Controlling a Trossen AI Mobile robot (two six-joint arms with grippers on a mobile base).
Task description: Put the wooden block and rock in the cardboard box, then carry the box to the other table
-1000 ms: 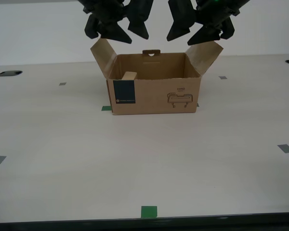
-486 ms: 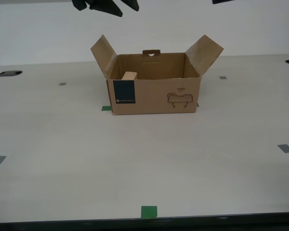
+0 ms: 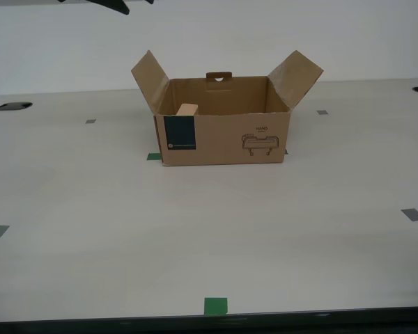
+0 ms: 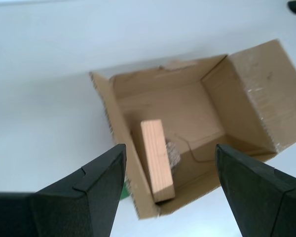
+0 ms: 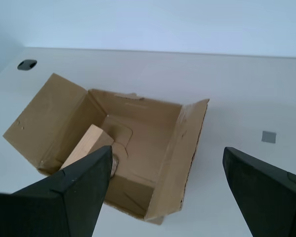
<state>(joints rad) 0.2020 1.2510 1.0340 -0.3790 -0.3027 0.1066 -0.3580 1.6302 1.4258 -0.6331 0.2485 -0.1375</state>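
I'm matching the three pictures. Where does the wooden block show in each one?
Exterior view: wooden block peeks above the cardboard box's front wall, over the blue label.
Second wrist view: block leans inside the box.
First wrist view: block, partly hidden.
Shared landmark: the box.

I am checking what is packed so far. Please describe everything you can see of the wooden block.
The wooden block is a small, pale tan, brick-shaped piece of smooth light wood. It is inside the open cardboard box, leaning tilted against the inner wall behind the dark blue label, with one end showing above the front rim. The rock lies right beside it, apparently touching. No gripper touches it.
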